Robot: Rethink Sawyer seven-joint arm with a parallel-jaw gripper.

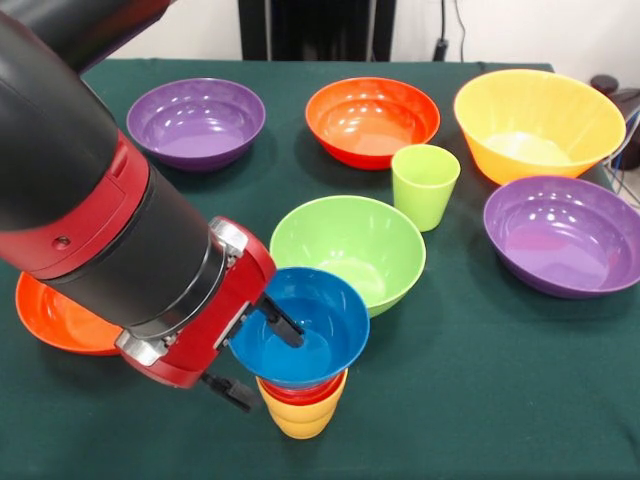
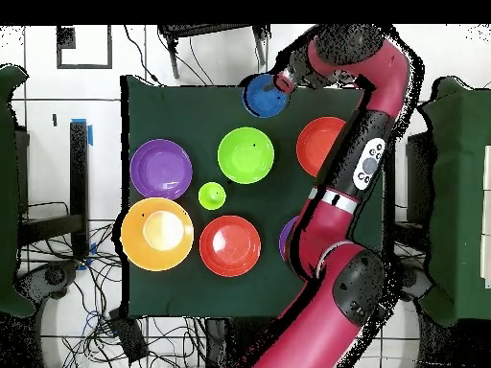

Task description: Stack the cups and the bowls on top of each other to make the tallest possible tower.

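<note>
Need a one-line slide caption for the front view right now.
Open gripper straddles the blue bowl's rim atop the red cup and yellow cup.

A blue bowl [image 1: 300,340] sits upright in a red cup [image 1: 300,391] nested in a yellow cup [image 1: 300,417], forming the tower near the table edge. A green bowl [image 1: 347,250] lies just behind it, a green cup [image 1: 425,185] beyond. Two purple bowls [image 1: 196,122], two red-orange bowls [image 1: 372,120] and a large yellow-orange bowl [image 1: 537,123] stand apart around them.

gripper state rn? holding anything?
Gripper: open at the blue bowl, one finger inside the rim, one outside; bowl sits on the red cup and yellow cup.
</note>
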